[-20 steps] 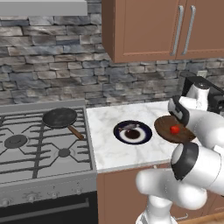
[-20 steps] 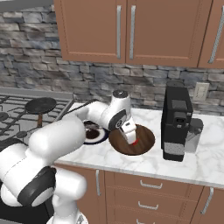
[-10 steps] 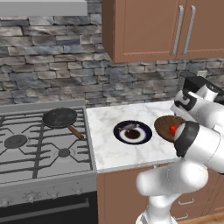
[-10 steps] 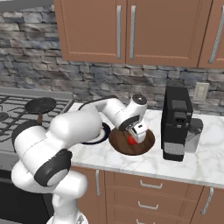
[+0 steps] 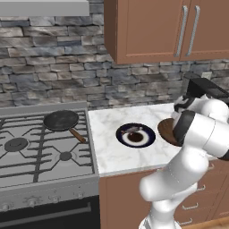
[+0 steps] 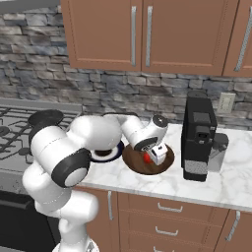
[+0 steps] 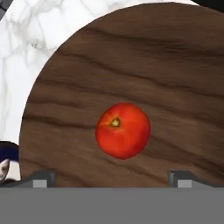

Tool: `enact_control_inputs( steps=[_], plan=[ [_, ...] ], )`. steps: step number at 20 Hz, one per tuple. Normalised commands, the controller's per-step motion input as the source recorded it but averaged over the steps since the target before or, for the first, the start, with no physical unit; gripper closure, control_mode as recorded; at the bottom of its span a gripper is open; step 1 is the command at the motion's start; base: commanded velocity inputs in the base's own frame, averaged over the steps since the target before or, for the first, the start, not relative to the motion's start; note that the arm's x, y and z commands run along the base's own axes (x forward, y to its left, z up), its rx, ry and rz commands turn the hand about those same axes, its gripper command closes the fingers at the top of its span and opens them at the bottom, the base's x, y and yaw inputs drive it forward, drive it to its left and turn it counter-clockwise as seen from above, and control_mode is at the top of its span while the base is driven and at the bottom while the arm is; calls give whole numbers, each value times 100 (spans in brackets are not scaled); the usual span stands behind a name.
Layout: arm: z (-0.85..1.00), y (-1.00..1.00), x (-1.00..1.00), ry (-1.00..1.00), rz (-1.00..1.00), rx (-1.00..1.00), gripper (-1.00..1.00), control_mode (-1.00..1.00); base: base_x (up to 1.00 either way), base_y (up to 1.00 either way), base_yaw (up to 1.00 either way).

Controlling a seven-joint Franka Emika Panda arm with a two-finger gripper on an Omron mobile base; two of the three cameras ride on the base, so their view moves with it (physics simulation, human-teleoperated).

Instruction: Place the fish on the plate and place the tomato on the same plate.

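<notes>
The tomato lies in the middle of a brown wooden bowl on the marble counter. My gripper hangs open just above it, its fingertips wide apart on either side and not touching the tomato. From the right base view, the gripper points down into the bowl, with the tomato right beside it. The plate sits left of the bowl and carries the small grey fish. My arm hides part of the plate.
A black coffee machine stands close to the right of the bowl. On the gas stove, to the left, rests a black frying pan with a wooden handle. Wooden cabinets hang overhead.
The arm has swung round and the hand has shifted slightly right and lower over the bowl, closer to the tomato. Tomato, bowl and plate have stayed put.
</notes>
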Motion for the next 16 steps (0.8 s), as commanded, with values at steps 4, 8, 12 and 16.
enact_control_inputs(
  steps=[4, 8, 12, 16],
  plan=[
    [-36, -1, 14, 0, 0, 0, -100, -100, 0, 0, 0],
    [-32, -1, 18, 0, 1, 0, -100, -100, 0, 0, 0],
    [-25, -5, 12, 0, 0, 0, -100, -100, 0, 0, 0],
    [-25, -6, 4, 0, 0, 0, -100, -100, 0, 0, 0]
  ],
)
